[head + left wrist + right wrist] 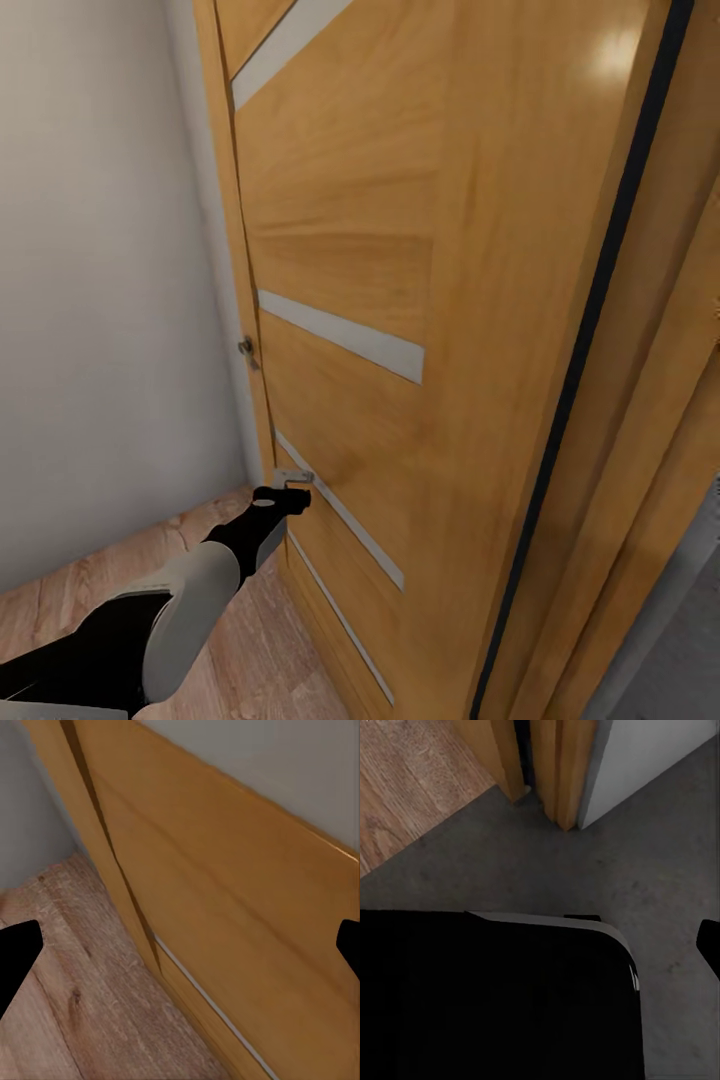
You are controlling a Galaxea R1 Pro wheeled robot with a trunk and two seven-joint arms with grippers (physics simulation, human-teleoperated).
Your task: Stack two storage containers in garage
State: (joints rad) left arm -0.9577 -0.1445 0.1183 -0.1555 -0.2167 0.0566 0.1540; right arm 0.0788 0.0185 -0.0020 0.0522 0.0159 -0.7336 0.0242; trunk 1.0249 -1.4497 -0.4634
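The two storage containers are out of view. My left gripper (pixel 290 492) reaches low toward a tall orange-brown wooden door (pixel 400 250) with pale slanted strips and almost touches its lower part. In the left wrist view the door (pixel 225 892) is close ahead. The black fingertips (pixel 15 952) sit far apart at the picture's edges with nothing between them, so the gripper is open. In the right wrist view one fingertip (pixel 709 945) stands far out to the side over the dark grey concrete floor (pixel 607 862), and nothing is held.
A pale grey wall (pixel 100 300) closes the left side and meets the door at a corner. Light wood planks (pixel 250 640) lie under my left arm. Wooden door frame posts (pixel 559 765) mark where planks meet concrete. My own dark body (pixel 487 997) blocks the near part.
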